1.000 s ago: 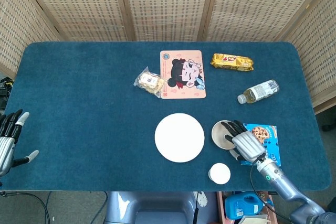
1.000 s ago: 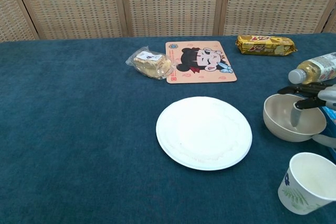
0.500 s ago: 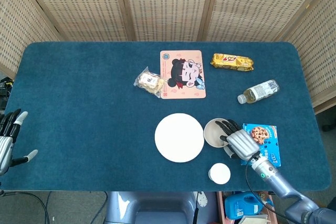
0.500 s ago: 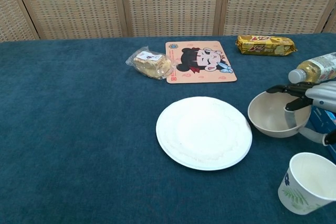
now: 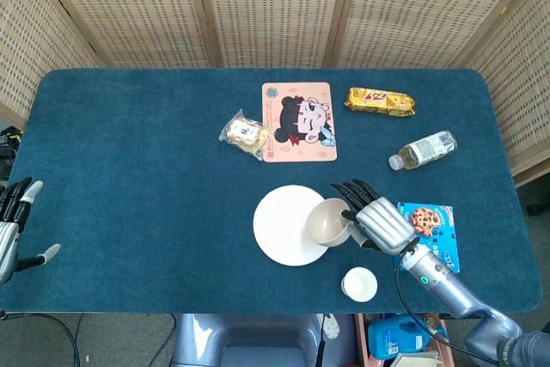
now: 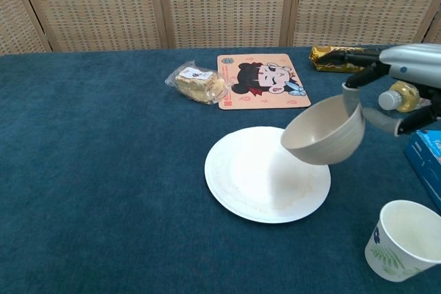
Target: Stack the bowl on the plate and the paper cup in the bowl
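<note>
My right hand holds the beige bowl by its right rim. The bowl hangs tilted in the air over the right part of the white plate, which lies flat on the blue table near the front middle. The white paper cup stands upright at the front, right of the plate. My left hand hovers open at the table's far left edge, away from everything, and shows only in the head view.
Behind the plate lie a cartoon mat and a wrapped snack. A yellow biscuit pack, a small bottle and a blue cookie box sit on the right side.
My right hand has lifted the bowl off the table and carried it left, from beside the plate to above the plate's right part. The left hand has barely moved.
</note>
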